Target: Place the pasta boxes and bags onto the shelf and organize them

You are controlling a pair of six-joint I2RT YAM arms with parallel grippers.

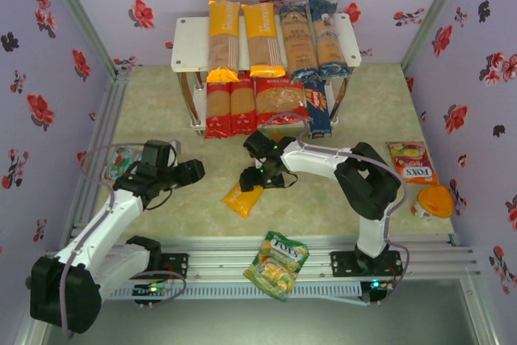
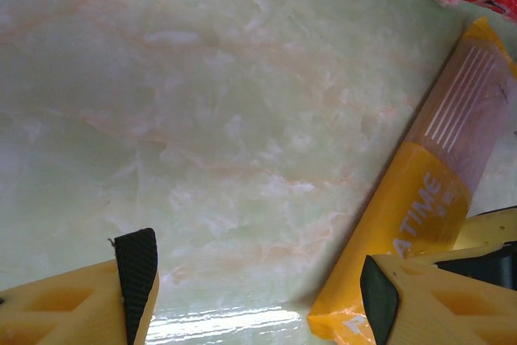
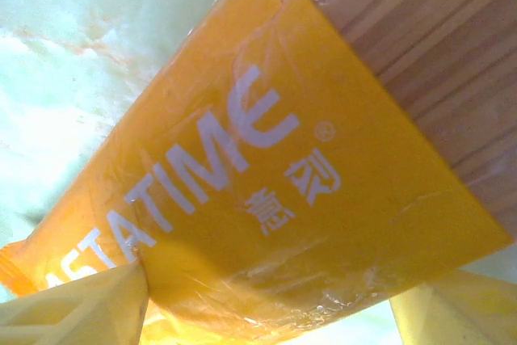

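A yellow spaghetti bag (image 1: 243,199) lay loose on the marbled green table (image 1: 161,119), set slantwise in front of the shelf (image 1: 187,42) with its upper end close to it. White "TIME" lettering crossed its yellow end in the right wrist view (image 3: 266,175), with the strands showing through the clear window beyond. The right pincer (image 1: 260,177) hung over the bag's lower, yellow half. Its yellow fingers (image 3: 97,313) were released and spread to either side of the pack, and a strip of table showed between the bag's edge and the far finger. The left pincer (image 1: 194,171) stood just left of the same bag. It was also released, with bare table between its black pads (image 2: 137,268) and the bag's (image 2: 428,199) lower end beside its right finger. On the shelf's top board lay two more yellow spaghetti bags (image 1: 224,34) (image 1: 264,34) and two dark-blue spaghetti bags (image 1: 297,38) (image 1: 329,34), side by side. Under that board sat two red spaghetti bags (image 1: 218,107) (image 1: 242,104), a wider red pasta bag (image 1: 281,103) and a dark-blue box (image 1: 317,108). Farther out, a red-yellow FOXS bag (image 1: 412,161) lay at the table's right side, an orange round object (image 1: 436,199) just near it. A green-yellow snack bag (image 1: 277,262) lay on the rails between the arm bases.
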